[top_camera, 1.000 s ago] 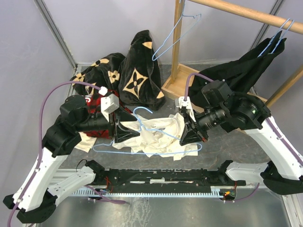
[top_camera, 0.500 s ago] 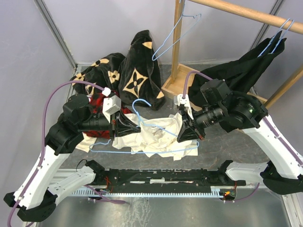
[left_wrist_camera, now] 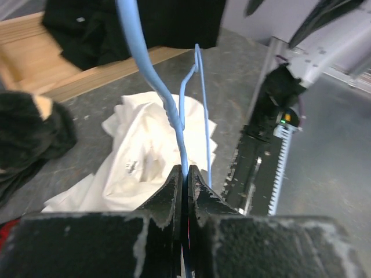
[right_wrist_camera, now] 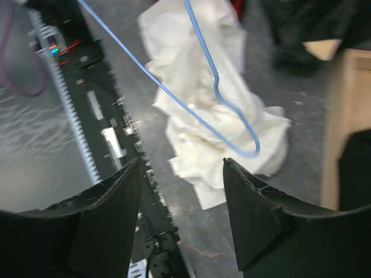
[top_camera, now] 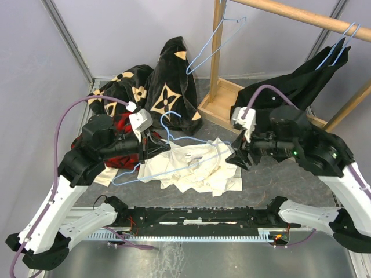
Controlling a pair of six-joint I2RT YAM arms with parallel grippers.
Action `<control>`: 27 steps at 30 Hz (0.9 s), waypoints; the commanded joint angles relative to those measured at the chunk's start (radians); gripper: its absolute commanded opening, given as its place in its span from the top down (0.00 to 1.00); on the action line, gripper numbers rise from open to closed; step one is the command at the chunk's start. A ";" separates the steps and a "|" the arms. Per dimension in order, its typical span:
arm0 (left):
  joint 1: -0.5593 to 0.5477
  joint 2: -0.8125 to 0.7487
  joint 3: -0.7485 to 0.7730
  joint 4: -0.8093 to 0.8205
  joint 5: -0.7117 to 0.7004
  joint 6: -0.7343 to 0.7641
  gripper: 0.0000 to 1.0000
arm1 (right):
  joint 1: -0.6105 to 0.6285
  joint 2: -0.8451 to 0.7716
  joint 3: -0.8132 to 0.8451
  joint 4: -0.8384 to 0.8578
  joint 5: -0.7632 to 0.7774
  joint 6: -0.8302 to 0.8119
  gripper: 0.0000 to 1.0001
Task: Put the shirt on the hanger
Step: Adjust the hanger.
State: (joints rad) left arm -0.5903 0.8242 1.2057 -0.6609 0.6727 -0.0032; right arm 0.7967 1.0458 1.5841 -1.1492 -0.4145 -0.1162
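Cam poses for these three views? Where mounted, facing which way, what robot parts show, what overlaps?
Top external: fixed above and behind, looking down on the table; left arm and right arm show.
Left wrist: on the left arm, facing rightward across the table; left pincer, shut on the hanger, shows.
Right wrist: on the right arm, facing leftward and down; open right pincer shows.
Shared: both wrist views see the shirt and hanger.

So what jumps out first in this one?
The light-blue wire hanger, pinched in the shut left claw and held over the middle of the table. Under it lies the crumpled white shirt, not on the hanger yet, with the right claw open and empty near its right edge. At the back left sits a black heap with tan flowers.
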 commanded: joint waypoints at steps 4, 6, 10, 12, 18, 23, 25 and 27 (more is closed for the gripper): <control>0.004 0.014 0.005 0.036 -0.360 -0.101 0.97 | 0.004 -0.094 -0.047 0.151 0.492 0.150 0.33; 0.004 0.010 -0.007 0.069 -0.435 -0.144 0.97 | 0.004 -0.107 -0.075 0.187 0.504 0.190 0.32; 0.004 0.004 -0.022 0.135 -0.530 -0.217 0.97 | 0.004 -0.117 -0.138 0.282 0.502 0.278 0.33; 0.004 -0.001 -0.028 0.163 -0.563 -0.248 0.97 | 0.004 -0.107 -0.161 0.322 0.519 0.339 0.33; 0.004 -0.016 -0.041 0.221 -0.637 -0.311 0.97 | 0.006 -0.062 -0.261 0.480 0.541 0.570 0.36; 0.003 -0.021 -0.052 0.255 -0.656 -0.332 0.97 | 0.014 -0.041 -0.391 0.686 0.569 0.815 0.37; 0.004 -0.019 -0.057 0.267 -0.649 -0.337 0.97 | 0.020 -0.036 -0.440 0.780 0.608 0.900 0.37; 0.003 -0.017 -0.061 0.281 -0.620 -0.339 0.97 | 0.022 -0.018 -0.476 0.886 0.612 0.954 0.37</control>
State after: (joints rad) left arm -0.5903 0.8150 1.1496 -0.4778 0.0452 -0.2955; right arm 0.8101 1.0149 1.1503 -0.5449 0.1375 0.6289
